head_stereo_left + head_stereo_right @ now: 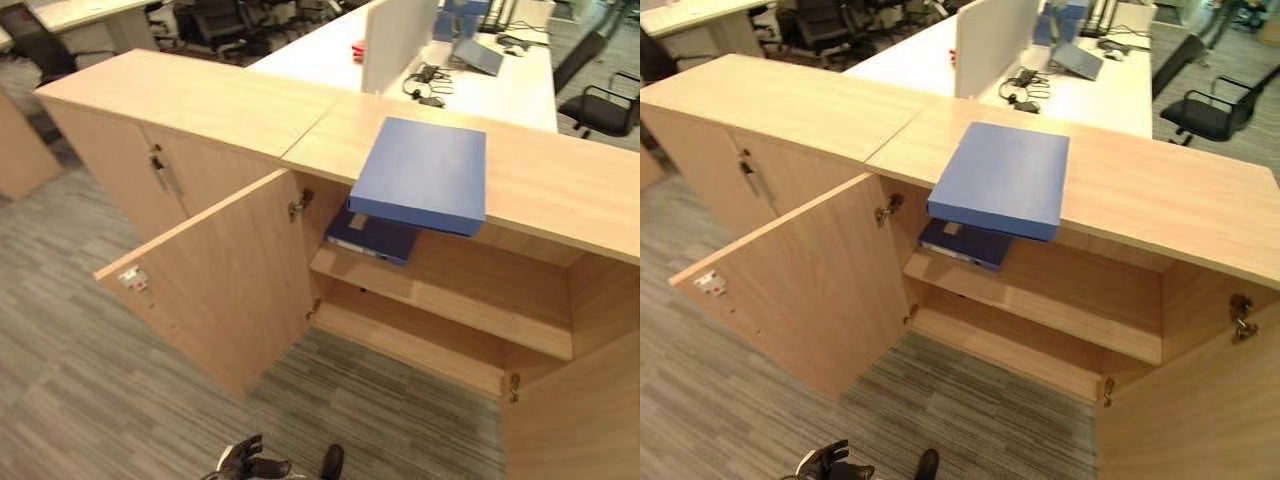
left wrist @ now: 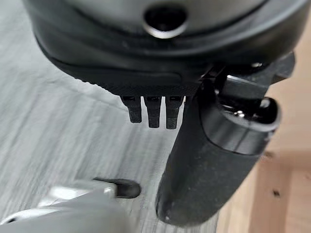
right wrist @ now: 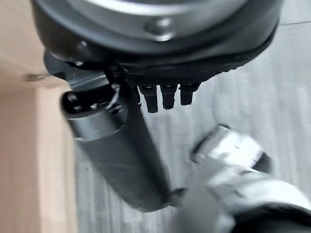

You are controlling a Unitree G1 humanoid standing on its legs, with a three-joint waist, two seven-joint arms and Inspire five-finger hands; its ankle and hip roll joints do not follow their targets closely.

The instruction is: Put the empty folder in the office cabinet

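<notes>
Blue folders (image 1: pixel 420 174): two (one shelved (image 1: pixel 371 238))

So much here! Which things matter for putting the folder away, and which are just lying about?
For the job:
blue folder lying on the cabinet top, jutting over its edge
open cabinet, shelves showing
left hand and right hand, both holding nothing

Lying about:
darker folder on the upper shelf
white desk
office chair

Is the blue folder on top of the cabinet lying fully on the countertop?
No, the blue folder sticks out past the front edge of the cabinet top, overhanging the open compartment.
</notes>
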